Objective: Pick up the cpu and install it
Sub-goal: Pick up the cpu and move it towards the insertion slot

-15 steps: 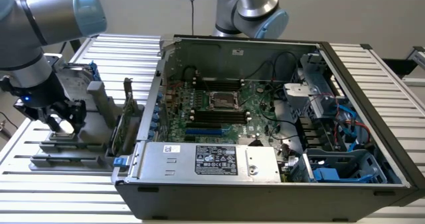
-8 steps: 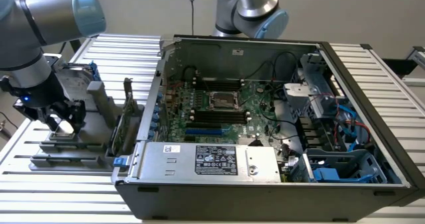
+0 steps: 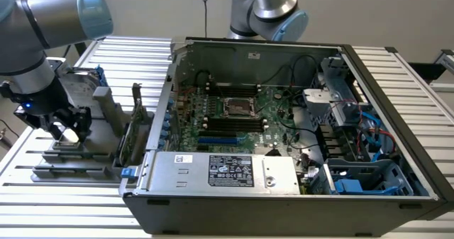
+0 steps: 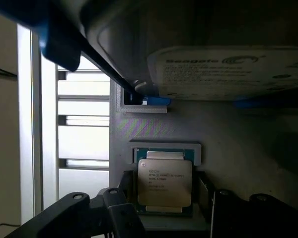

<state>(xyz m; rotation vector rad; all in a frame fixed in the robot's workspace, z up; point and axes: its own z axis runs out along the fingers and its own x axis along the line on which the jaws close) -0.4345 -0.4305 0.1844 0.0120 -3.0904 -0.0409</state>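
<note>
Wrist view: black two-fingered pincer (image 4: 166, 198) stands open, jaws wide, one finger on each side of the cpu (image 4: 165, 182), a small flat near-square chip with a silver-grey metal lid and a thin pale rim. A sliver of gap shows on both sides, with no contact that I can make out. The chip lies directly under the pincer's centre, flat, lid upward, printed lines legible. It has no real long axis. Its side edges run parallel to the finger faces, so the jaws sit square to it. Judgement: the alignment reads good for a straight close across the chip's two side edges.

The chip sits in a shallow recess of a pale grey moulded holder (image 4: 228, 144), with a raised lip just past one edge, on the hard-drive side. Further beyond the pincer, on the same holder, is a large silver rectangular hard drive (image 4: 228, 69) with a white label and blue frame, apart from the chip.

Exterior view: the pincer is low over the holder, and the chip shows as a pale patch between the fingers. The holder rests on a pale slatted metal worktop (image 3: 411, 90). Well away from the pincer, across the worktop, is an open dark grey computer case (image 3: 284, 212). On its green board is the square black-and-metal socket frame (image 3: 240, 107), with the cpu not yet in it.
</note>
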